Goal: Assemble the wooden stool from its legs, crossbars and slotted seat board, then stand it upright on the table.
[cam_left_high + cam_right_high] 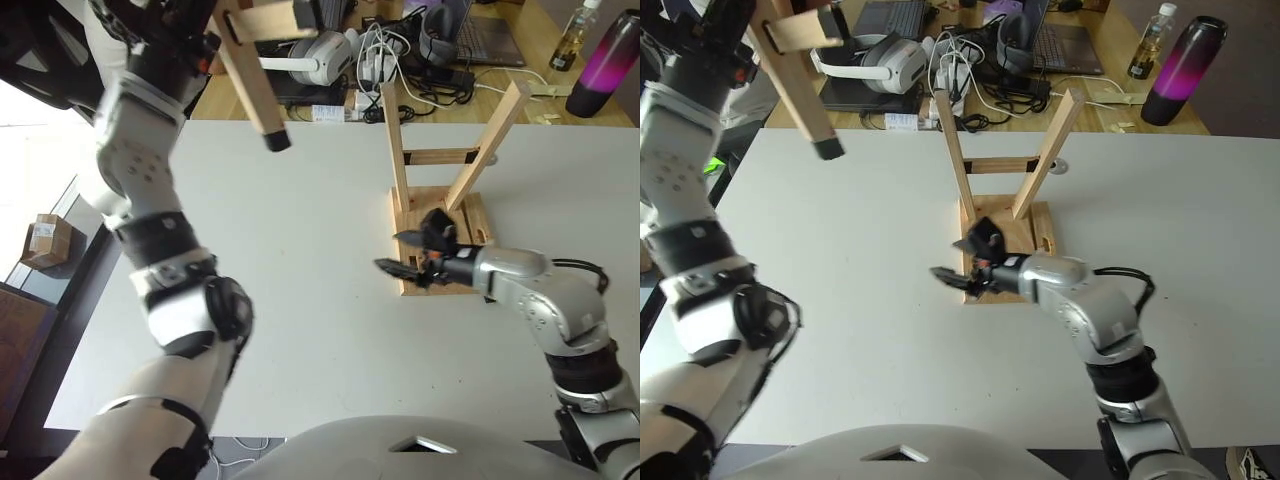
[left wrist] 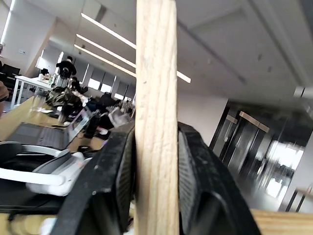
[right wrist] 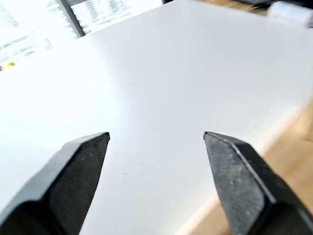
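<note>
Left wrist view: left gripper (image 2: 156, 147) clamps a leg (image 2: 156, 73), held high above the table (image 1: 300, 300), probably ready for slotting. Right gripper (image 1: 386, 250), jaws wide and empty, sits at the seat board (image 1: 478, 215) with two legs (image 1: 397, 150) and a crossbar (image 1: 440, 156) in it, likely to steady it.

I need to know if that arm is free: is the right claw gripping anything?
No, the right claw stands open, with nothing between its tips but the white table beyond.

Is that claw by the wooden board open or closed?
Open: the right gripper has its fingers wide apart, table showing between.
</note>
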`<state>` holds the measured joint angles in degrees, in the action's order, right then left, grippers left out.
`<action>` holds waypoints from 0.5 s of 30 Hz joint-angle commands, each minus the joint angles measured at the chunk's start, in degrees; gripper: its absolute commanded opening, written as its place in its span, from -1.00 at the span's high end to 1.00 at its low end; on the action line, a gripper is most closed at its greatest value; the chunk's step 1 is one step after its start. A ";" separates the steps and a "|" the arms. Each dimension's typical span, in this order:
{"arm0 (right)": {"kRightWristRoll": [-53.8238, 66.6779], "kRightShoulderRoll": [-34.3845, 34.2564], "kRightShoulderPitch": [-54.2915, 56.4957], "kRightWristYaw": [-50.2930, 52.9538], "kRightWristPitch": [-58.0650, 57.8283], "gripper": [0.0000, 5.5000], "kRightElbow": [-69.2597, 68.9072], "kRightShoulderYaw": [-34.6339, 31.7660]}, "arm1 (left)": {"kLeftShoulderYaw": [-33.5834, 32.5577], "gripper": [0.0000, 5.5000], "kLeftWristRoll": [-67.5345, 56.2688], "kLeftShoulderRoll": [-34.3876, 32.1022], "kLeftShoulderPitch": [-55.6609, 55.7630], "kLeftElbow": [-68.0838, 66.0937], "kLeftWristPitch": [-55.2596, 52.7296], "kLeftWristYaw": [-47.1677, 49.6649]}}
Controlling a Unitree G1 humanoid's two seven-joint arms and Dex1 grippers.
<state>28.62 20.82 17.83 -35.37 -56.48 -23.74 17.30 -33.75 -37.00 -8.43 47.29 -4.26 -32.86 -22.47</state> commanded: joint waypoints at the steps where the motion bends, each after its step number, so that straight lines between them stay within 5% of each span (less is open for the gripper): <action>1: 2.02 -10.81 11.06 -0.80 -1.50 0.01 10.14 3.29 | 1.15 0.63 -5.54 8.54 -3.06 6.83 1.70 8.15; 5: -6.61 -17.97 23.65 2.02 9.04 0.27 28.91 5.60 | 5.82 0.63 -7.76 10.82 -6.76 10.57 0.22 10.43; 15: -12.30 -19.53 40.40 8.20 22.82 0.91 56.89 -8.58 | 10.55 0.63 -13.67 7.90 -15.39 19.50 -2.55 12.17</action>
<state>17.05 0.23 56.60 -25.64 -34.29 32.16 9.59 -23.90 -50.29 0.28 32.56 14.67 -35.40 -11.44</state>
